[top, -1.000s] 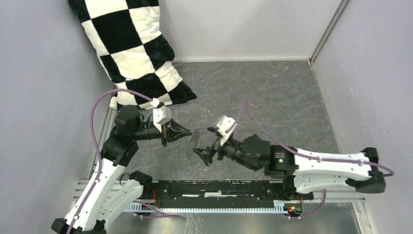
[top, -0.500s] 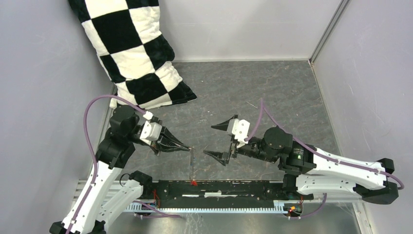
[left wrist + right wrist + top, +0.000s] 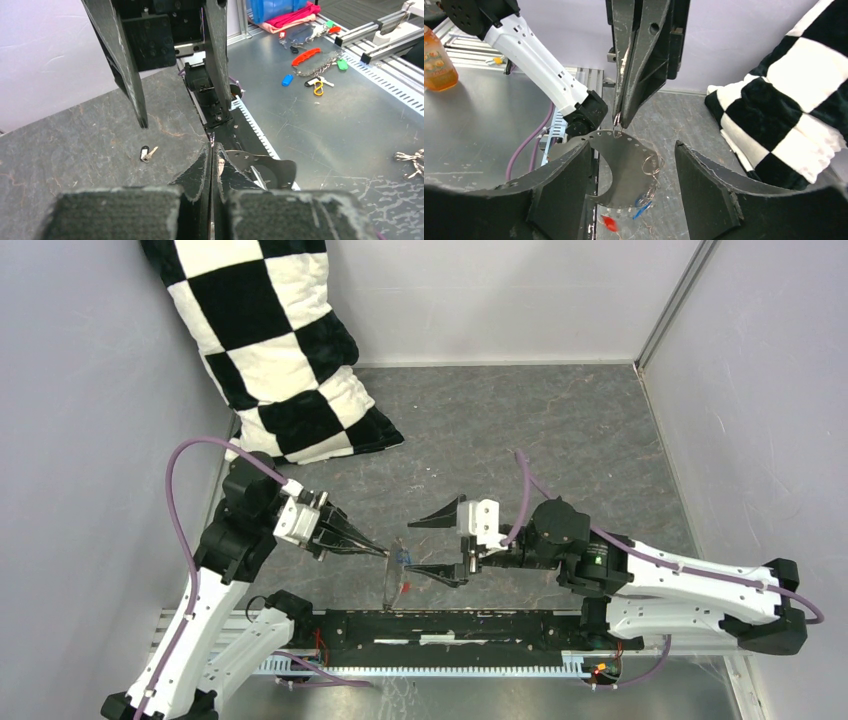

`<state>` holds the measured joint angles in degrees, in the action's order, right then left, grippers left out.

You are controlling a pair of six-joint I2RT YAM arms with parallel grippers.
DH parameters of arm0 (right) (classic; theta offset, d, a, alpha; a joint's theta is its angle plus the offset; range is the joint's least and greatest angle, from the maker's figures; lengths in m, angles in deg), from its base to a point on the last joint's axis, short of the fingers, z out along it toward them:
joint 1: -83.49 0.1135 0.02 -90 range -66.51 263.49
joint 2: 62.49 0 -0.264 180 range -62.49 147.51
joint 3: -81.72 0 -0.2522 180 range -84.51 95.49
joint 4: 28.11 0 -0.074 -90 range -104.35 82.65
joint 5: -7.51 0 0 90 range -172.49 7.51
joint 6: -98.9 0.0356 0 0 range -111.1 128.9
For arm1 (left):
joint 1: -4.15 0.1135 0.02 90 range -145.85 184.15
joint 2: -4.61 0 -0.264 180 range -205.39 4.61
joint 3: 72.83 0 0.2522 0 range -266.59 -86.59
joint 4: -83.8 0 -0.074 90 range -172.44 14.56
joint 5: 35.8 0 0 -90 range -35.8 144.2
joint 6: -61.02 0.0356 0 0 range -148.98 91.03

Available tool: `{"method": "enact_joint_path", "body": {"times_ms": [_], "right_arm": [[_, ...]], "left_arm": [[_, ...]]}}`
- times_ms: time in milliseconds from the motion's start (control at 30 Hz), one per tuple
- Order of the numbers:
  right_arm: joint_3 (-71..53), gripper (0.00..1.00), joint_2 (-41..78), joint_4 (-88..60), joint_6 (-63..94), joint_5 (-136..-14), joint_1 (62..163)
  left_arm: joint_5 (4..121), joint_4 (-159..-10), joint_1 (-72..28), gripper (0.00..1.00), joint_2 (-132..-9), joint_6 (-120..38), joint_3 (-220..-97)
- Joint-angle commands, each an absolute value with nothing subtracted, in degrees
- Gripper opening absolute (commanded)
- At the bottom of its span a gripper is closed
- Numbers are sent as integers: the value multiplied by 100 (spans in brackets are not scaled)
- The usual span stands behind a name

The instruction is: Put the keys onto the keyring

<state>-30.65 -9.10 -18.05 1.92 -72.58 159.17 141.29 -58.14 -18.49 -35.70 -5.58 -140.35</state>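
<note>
Your left gripper (image 3: 385, 553) pinches the top of the ring (image 3: 634, 142), which hangs under its tips, just past the spread fingers of your right gripper (image 3: 411, 550), so a crooked squeeze could knock it loose.

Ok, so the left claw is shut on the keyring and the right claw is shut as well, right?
Not quite. The right claw is open, its jaws standing apart beside the hanging keyring; the top external view shows it. The left claw is shut on the keyring, as you said.
</note>
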Motion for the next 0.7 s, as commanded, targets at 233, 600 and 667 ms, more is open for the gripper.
{"method": "enact_joint_path", "body": {"times_ms": [233, 600, 667], "right_arm": [[-3055, 47, -653, -2251, 228, -7035, 15899], [-2845, 48, -485, -1995, 374, -7169, 15907], [-2704, 47, -340, -1881, 354, -7173, 15902]], "left_arm": [[14385, -5915, -1861, 2, -3588, 560, -14248], [13937, -5752, -1857, 2, -3455, 580, -14099], [13858, -5679, -1861, 2, -3458, 591, -14100]]}}
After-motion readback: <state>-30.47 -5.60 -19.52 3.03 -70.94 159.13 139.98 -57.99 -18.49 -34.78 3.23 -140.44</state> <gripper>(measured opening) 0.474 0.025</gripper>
